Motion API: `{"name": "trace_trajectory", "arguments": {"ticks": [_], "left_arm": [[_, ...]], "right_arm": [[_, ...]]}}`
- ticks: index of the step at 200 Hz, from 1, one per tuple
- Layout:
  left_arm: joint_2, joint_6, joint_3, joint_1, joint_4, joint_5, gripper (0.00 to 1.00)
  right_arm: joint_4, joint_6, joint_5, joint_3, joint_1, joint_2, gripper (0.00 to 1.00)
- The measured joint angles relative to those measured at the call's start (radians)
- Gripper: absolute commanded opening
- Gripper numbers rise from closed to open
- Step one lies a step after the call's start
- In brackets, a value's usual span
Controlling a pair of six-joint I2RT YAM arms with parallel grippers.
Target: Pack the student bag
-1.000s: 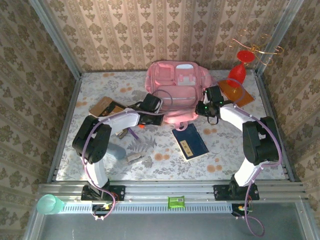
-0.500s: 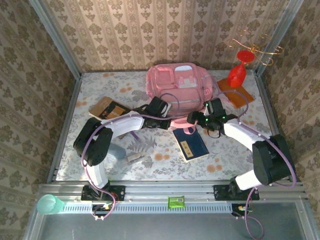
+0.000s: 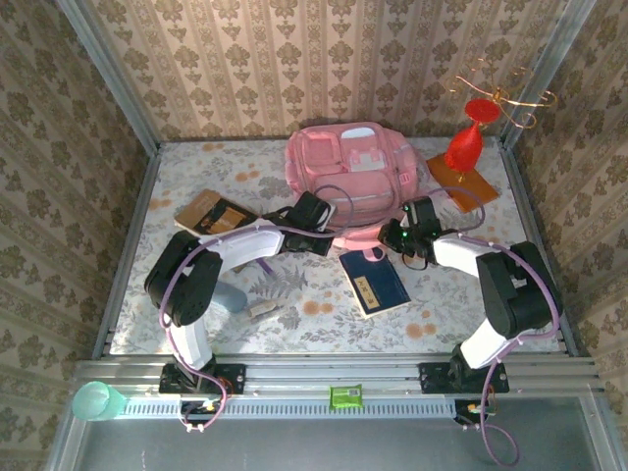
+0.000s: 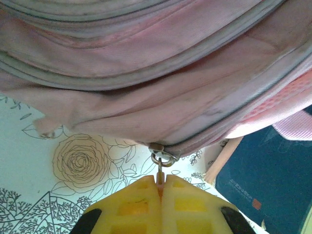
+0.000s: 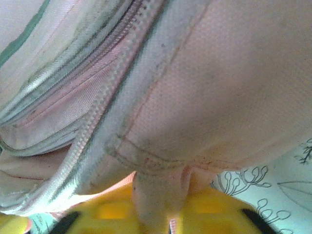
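Overhead, I noted the pink bag (image 3: 348, 167) lying at the back middle of the table (image 3: 196, 167), its pocketed front facing up.

The left gripper (image 4: 160, 179) was at the bag's near edge, left of centre. Its yellow fingers (image 4: 131, 204) were pressed fully together on the metal zip pull (image 4: 160, 158), which hung from the end of a grey zip line.

The right gripper (image 5: 161, 217) was at the same near edge, further right. It was closed on a narrow pink fabric tab (image 5: 157, 187) stitched under the bag's mesh panel, and the tab ran down between its fingers.

A dark blue book (image 3: 374, 280) lay flat on the table just in front of the bag, between the two grippers. Its corner appeared beside the bag in the left wrist view. A brown book (image 3: 210, 213) lay well to the left of the bag. An orange book (image 3: 461, 182) lay by the bag's right side, with a red ornament (image 3: 465, 137) standing on its far end.

I could not tell whether any compartment of the bag was open.
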Motion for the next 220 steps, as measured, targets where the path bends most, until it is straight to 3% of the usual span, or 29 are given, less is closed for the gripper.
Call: {"name": "trace_trajectory", "arguments": {"ticks": [76, 118, 220], "left_arm": [[-0.004, 0.086, 0.009, 0.003, 0.004, -0.068, 0.00], [-0.023, 0.126, 0.026, 0.047, 0.007, -0.036, 0.00], [-0.041, 0.171, 0.018, 0.136, 0.023, 0.123, 0.00]], "right_arm": [[-0.100, -0.124, -0.158, 0.005, -0.116, -0.123, 0.00], [-0.186, -0.194, -0.230, 0.062, -0.159, -0.123, 0.00], [-0.238, -0.254, -0.248, 0.100, -0.163, -0.123, 0.00]]}}
